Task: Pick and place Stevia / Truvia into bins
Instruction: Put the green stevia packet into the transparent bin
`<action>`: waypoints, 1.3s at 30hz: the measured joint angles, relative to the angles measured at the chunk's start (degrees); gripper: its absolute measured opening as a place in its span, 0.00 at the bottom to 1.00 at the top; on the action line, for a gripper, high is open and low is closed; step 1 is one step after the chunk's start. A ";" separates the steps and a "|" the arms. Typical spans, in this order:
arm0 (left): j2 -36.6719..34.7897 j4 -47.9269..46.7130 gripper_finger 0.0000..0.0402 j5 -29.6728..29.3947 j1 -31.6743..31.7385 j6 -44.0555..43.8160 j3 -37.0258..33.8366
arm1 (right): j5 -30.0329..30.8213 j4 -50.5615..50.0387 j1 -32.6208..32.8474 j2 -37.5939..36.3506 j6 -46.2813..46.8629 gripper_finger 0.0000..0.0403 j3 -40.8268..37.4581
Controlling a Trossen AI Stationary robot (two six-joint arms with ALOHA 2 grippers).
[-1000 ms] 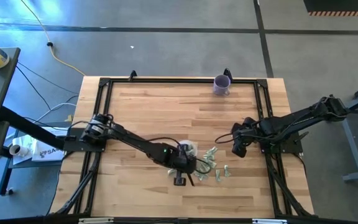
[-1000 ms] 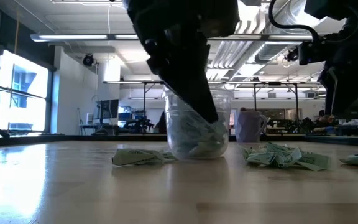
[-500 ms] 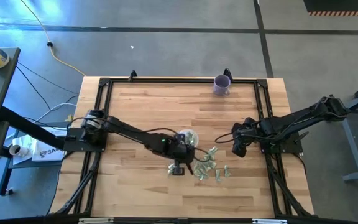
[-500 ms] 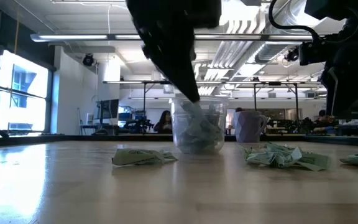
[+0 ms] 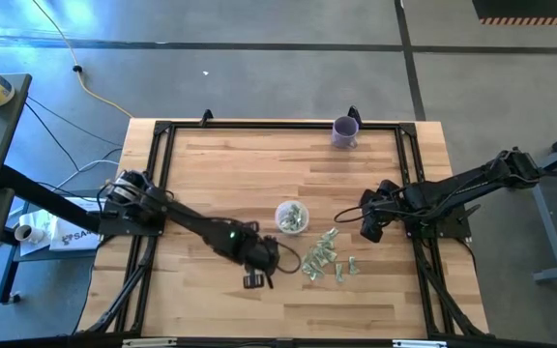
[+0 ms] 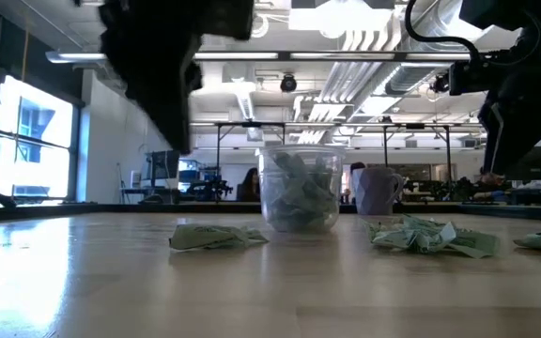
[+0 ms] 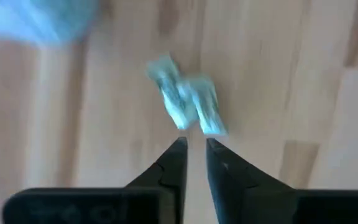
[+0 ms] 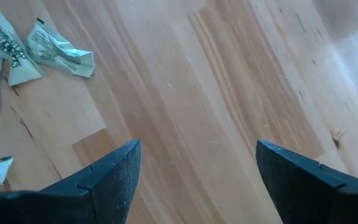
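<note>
1. Sachets (image 5: pixel 325 259) lie loose in a small heap on the wooden surface (image 5: pixel 220 164), just beside the clear cup (image 5: pixel 291 217) on the side toward the right arm; in the low view one crumpled sachet (image 6: pixel 216 237) lies apart on the other side of the cup.
2. Inside the cup (image 6: pixel 300 188), which stands upright near the middle of the surface, more pale green sachets are piled up to just short of the rim.
3. Left hand (image 5: pixel 255 277) hovers over bare wood near the front of the surface, apart from the cup and the heap.
4. In the left wrist view its fingers (image 7: pixel 174 163) stand a narrow slit apart with nothing between them; a blurred pair of sachets (image 7: pixel 188 102) lies on the wood just past the tips, not touched.
5. Right hand (image 5: pixel 371 228) hangs above the surface near the right side of the heap, well clear of it.
6. Its fingers (image 8: pixel 114 174) stand wide apart and hold nothing; a few sachets (image 8: pixel 58 51) show on the wood farther off.
7. A purple mug (image 5: pixel 344 131) stands at the far edge of the surface.
</note>
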 joint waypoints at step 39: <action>2.86 19.45 0.53 -0.01 -4.31 -24.75 -10.08 | 1.32 -0.39 -0.17 -0.01 -1.09 0.76 0.00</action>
